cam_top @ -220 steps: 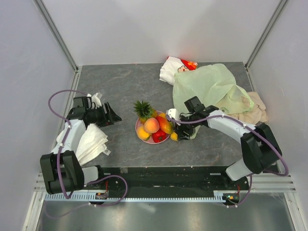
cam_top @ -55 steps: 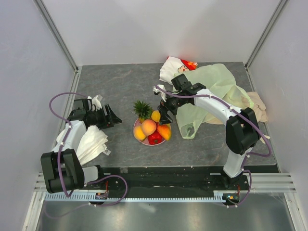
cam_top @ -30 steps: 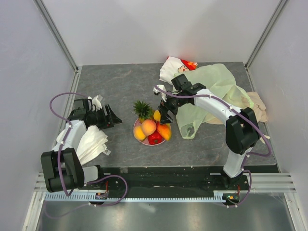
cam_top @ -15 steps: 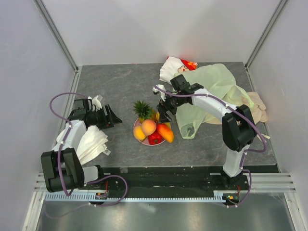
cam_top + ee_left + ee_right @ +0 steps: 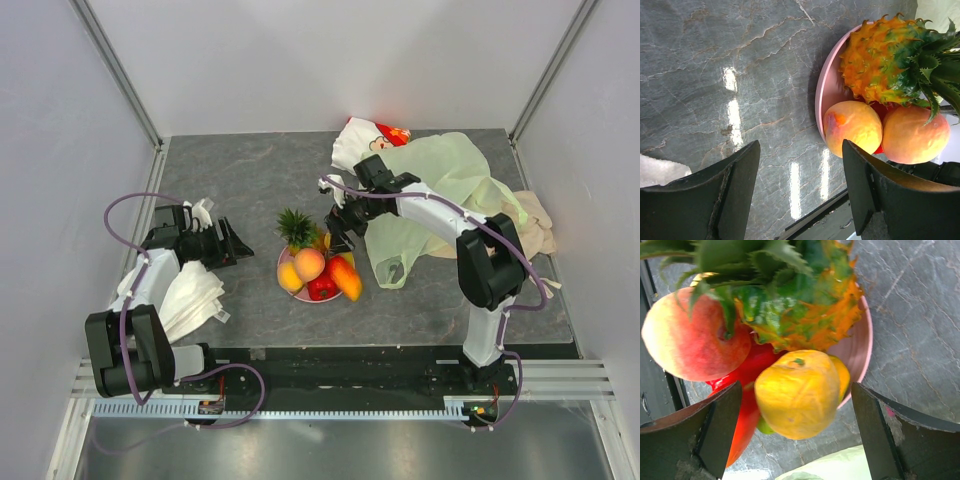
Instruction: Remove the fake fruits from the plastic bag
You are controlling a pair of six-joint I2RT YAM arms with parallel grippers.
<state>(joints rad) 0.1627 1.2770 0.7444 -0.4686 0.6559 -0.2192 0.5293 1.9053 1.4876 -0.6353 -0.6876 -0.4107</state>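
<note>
- Right gripper [image 5: 797,432]: fingers spread wide, empty, just above a yellow fruit [image 5: 795,392], perhaps an orange.
- Left gripper [image 5: 800,192]: parted, empty, facing the plate [image 5: 821,95].
- Fruits [image 5: 315,265]: heaped on the plate, near the bag [image 5: 440,180].

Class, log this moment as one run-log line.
left hand: open, empty | right hand: open above plate, straddling yellow fruit, not gripping | fruits: on plate | bag: lying right of plate

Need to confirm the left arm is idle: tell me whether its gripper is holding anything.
No, the left gripper is open, and nothing is held in the gap between its two sides.
</note>
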